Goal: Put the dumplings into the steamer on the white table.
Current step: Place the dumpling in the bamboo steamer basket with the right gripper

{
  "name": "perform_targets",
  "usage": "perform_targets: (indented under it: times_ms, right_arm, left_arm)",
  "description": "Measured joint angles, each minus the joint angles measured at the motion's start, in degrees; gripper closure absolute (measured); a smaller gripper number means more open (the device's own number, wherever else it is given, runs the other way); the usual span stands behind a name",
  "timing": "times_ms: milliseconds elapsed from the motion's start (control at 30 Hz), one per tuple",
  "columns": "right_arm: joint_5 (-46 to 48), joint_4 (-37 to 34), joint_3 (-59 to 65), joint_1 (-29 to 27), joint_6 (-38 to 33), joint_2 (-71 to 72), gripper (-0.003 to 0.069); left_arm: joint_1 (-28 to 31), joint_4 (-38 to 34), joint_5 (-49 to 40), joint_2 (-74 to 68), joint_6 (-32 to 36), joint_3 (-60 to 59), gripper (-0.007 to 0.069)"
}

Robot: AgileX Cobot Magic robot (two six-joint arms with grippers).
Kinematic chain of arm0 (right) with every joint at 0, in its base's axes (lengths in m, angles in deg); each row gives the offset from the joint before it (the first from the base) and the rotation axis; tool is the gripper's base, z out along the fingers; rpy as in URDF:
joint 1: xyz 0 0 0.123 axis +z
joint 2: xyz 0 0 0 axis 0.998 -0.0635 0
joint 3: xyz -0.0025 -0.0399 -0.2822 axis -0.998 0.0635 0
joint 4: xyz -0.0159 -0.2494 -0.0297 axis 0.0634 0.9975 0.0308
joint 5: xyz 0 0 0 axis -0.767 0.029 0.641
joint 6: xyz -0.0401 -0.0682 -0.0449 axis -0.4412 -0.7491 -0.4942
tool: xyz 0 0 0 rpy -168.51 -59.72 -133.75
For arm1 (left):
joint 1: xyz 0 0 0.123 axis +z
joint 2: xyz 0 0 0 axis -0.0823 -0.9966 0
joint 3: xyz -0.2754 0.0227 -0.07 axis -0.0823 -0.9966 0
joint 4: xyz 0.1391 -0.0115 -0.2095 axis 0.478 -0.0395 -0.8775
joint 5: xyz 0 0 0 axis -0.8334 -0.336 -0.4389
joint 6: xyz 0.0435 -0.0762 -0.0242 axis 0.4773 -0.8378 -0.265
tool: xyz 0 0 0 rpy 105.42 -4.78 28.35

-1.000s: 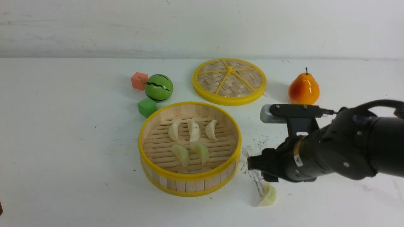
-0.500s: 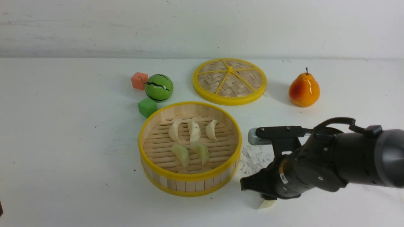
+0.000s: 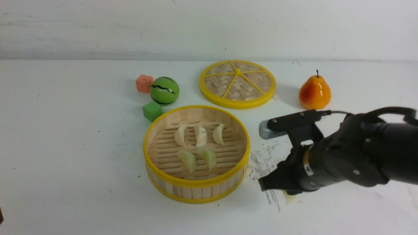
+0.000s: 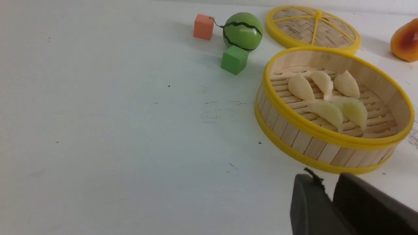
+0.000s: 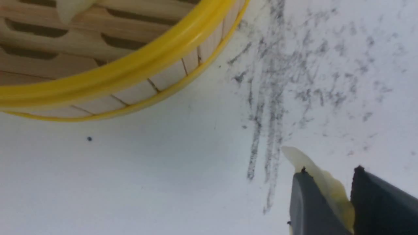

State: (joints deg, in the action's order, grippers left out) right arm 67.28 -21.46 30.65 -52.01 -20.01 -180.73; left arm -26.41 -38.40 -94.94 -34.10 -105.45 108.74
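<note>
Pinching a pale green dumpling (image 5: 321, 184) in the right gripper (image 5: 330, 173), jaws closed on its slim body with one pointed end poking out ahead, low over the white table (image 3: 81, 147) and just beside the steamer (image 3: 196, 192) on its right; hard to tell whether lifted clear of the surface. Prone to slipping: smooth, curved and thin, gripped seemingly off-centre, so liable to pivot or squirt free on a quick lift or swing. Risk as well of clipping the steamer's yellow rim if carried across too low, nudging the basket or knocking the dumpling loose outside it. Inside already, three cream dumplings (image 3: 200, 134) in a row and two green ones (image 3: 197, 158) in front of them, with bare slats mostly toward the right. Best not to release from high up or too far left: danger of landing on those and jumbling them. Little to fear from the left gripper (image 4: 329, 195), pads drawn close together with nothing between, hanging well away from the steamer.
</note>
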Motion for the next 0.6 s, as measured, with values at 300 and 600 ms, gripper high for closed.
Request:
perform_targets:
  times_ms: [300,600]
  right_arm:
    - [3.0,-10.3,-15.1,0.0,-15.3,-1.2,0.0491]
    - [3.7,-20.7,-30.8,0.0,-26.5,-19.9,0.0491]
  left_arm:
    - [0.0,0.1,0.4,0.0,0.0,0.0,0.0512]
    - [0.0,0.1,0.3,0.0,0.0,0.0,0.0503]
